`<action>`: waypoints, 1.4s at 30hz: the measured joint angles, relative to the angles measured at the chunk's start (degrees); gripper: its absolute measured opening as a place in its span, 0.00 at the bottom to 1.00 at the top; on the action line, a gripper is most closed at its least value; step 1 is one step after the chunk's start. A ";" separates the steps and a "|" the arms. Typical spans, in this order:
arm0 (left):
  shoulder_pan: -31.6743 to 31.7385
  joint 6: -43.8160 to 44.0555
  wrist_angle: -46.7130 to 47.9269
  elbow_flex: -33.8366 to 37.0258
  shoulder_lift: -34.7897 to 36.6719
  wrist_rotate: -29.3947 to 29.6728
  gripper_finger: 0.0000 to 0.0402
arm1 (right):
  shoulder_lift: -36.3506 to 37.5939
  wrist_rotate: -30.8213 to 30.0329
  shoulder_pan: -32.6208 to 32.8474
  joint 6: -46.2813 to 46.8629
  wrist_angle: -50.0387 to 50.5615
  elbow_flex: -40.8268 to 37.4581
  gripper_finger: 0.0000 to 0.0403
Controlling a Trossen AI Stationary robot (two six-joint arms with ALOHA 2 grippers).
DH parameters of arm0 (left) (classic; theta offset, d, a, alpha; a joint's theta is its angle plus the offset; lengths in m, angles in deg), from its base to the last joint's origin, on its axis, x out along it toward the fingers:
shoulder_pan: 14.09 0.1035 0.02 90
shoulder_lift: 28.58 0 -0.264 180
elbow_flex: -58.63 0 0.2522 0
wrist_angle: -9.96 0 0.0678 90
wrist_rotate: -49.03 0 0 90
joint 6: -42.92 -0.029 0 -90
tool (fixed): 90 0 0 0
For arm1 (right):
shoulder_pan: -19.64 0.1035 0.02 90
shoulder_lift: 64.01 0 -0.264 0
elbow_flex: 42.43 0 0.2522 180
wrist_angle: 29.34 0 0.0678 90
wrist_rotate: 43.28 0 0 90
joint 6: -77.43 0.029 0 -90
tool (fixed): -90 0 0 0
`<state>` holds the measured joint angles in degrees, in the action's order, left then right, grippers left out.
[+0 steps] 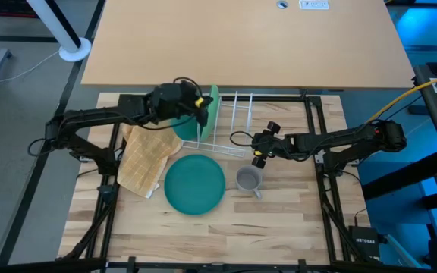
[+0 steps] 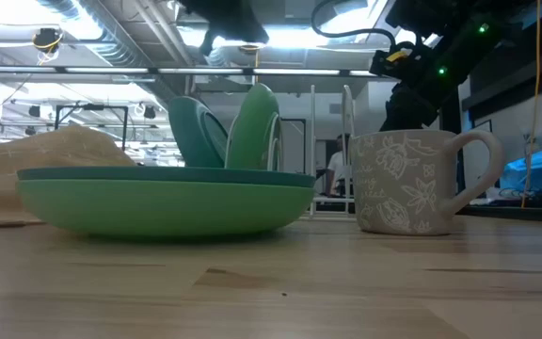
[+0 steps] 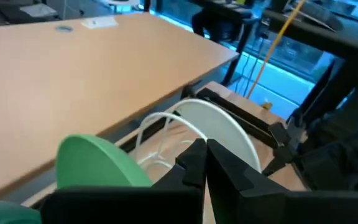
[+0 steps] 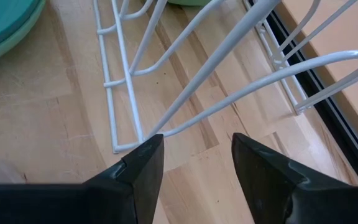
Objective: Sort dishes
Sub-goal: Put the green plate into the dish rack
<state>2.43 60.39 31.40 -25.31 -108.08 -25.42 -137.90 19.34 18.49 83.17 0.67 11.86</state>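
A stack of two plates, dark teal on light green (image 1: 194, 183), lies flat on the table, also in the low view (image 2: 163, 198). A teal plate (image 1: 187, 127) and a light green plate (image 1: 213, 105) stand on edge in the white wire rack (image 1: 234, 121). The grey flowered mug (image 1: 248, 179) stands upright to the right of the stack. My left gripper (image 1: 200, 106) is shut above the standing plates; its wrist view (image 3: 205, 152) shows the green plate (image 3: 98, 165) and a pale round rim (image 3: 222, 124) beyond it. My right gripper (image 4: 194, 155) is open and empty, over the rack's near right corner (image 1: 259, 155).
The tan waffle cloth (image 1: 144, 158) lies crumpled left of the plate stack, partly under the left arm. The rack's wire loops (image 4: 241, 68) stand just in front of my right gripper. A large tan tabletop (image 1: 241, 42) lies beyond the far edge.
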 joint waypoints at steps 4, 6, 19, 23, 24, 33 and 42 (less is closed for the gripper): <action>-0.83 -2.09 -0.82 0.01 -3.04 -0.37 0.00 | 0.00 0.01 0.00 0.00 -0.12 0.00 0.48; -0.87 -3.43 -0.97 0.01 -4.48 -0.42 0.01 | 0.00 0.02 0.02 0.00 -0.28 0.00 0.48; 2.89 -4.17 3.15 0.05 -6.21 1.52 0.00 | 0.00 -0.05 0.00 0.21 -0.19 -0.02 0.48; 3.36 -4.11 6.12 -0.04 -6.19 1.52 0.00 | 0.00 -1.56 0.00 0.21 -1.03 -0.02 0.48; 3.34 -4.10 6.34 -0.06 -6.15 1.52 0.00 | 0.00 -2.34 0.00 0.24 -1.62 -0.02 0.48; 3.51 -6.13 6.64 -0.06 -6.00 3.80 0.00 | 0.37 -9.26 0.00 3.36 -7.44 0.00 0.48; 3.67 -9.15 7.24 -0.06 -6.01 6.95 0.00 | 0.35 -10.80 0.00 4.90 -11.97 -0.02 0.48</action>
<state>6.09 51.24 38.64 -25.37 -114.09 -18.47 -137.55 8.55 18.49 88.06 -11.30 11.84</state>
